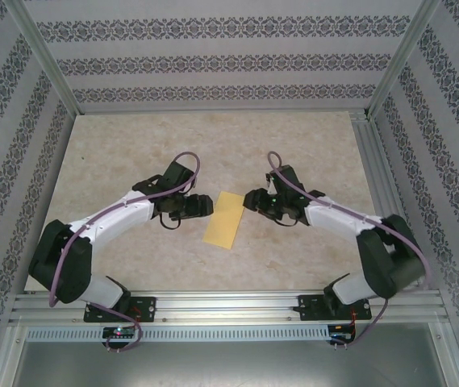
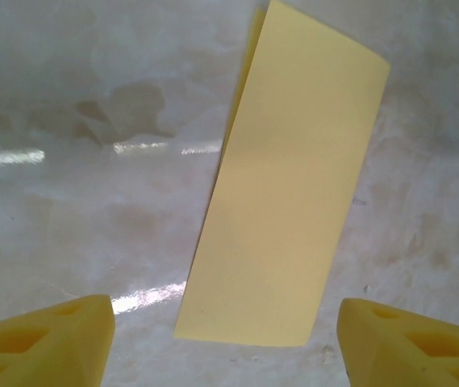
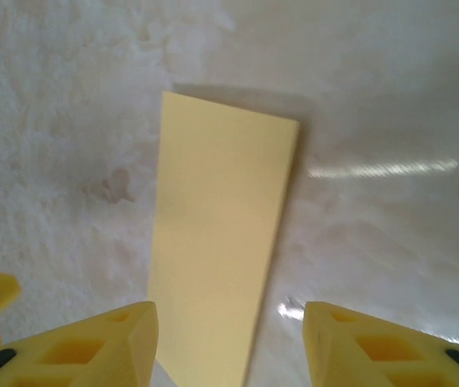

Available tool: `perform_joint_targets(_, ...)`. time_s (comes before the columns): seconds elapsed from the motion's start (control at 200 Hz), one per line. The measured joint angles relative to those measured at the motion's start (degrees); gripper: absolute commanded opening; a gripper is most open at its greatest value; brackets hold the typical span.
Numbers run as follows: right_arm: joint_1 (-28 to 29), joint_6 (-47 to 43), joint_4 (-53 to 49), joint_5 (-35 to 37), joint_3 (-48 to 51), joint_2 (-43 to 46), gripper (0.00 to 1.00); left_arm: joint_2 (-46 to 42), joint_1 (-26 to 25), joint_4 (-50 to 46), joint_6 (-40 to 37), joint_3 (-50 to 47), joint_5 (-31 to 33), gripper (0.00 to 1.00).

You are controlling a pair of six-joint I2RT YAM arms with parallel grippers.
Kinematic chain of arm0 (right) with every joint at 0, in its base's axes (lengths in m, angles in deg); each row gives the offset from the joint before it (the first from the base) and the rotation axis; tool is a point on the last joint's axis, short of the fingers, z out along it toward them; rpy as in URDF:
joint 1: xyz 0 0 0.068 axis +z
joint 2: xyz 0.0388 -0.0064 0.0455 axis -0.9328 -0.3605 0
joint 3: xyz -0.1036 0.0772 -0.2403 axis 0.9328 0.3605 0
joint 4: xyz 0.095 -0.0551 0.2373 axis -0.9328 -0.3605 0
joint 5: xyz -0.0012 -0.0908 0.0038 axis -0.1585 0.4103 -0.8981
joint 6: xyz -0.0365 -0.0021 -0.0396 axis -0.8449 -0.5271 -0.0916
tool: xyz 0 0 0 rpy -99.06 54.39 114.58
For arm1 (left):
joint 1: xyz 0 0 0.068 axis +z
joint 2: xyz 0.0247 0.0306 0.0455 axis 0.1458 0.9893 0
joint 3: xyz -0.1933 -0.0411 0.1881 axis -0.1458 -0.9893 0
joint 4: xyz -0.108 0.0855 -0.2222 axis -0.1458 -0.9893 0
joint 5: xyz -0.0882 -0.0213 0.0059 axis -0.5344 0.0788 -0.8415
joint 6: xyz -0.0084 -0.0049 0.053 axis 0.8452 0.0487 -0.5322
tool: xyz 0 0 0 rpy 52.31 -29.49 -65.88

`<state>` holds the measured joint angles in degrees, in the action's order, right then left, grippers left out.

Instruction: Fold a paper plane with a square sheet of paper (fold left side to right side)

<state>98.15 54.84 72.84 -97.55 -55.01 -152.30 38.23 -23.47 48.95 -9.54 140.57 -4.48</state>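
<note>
The square sheet of paper lies flat on the table, folded over into a narrow yellow-orange rectangle with a doubled edge along one long side. My left gripper sits just left of it, open, with the sheet's short end lying ahead between the wide-apart yellow fingers and touching neither. My right gripper is at the sheet's upper right corner, also open. In the right wrist view the sheet runs on the table below the gap in that gripper, not pinched.
The beige marbled table is boxed in by patterned walls and aluminium posts. An aluminium rail carrying both arm bases runs along the near edge. Bare tabletop stretches behind the sheet and out to both sides.
</note>
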Motion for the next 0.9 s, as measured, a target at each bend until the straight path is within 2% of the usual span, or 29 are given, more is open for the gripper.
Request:
perform_joint_targets(0.2, 1.49, -0.24, 2.40, 0.42, -9.16, -10.78, 0.51, 0.17, 1.27, 5.60, 1.62, -2.14, -4.44, 0.77)
perform_joint_targets(0.365, 1.49, -0.63, 2.51, 0.57, -12.52, -16.85, 0.50, 1.40, 1.46, 8.15, 2.27, -2.14, -5.51, 0.78)
perform_joint_targets(0.57, 1.49, -1.84, 1.07, 1.60, -12.57, -18.32, 0.50, 4.09, 1.46, 9.42, 2.47, -2.14, -6.03, 0.79)
perform_joint_targets(0.899, 1.49, -4.83, 0.59, 1.92, -13.03, -19.98, 0.49, 9.18, 1.46, 11.06, 2.84, -2.14, -8.39, 0.71)
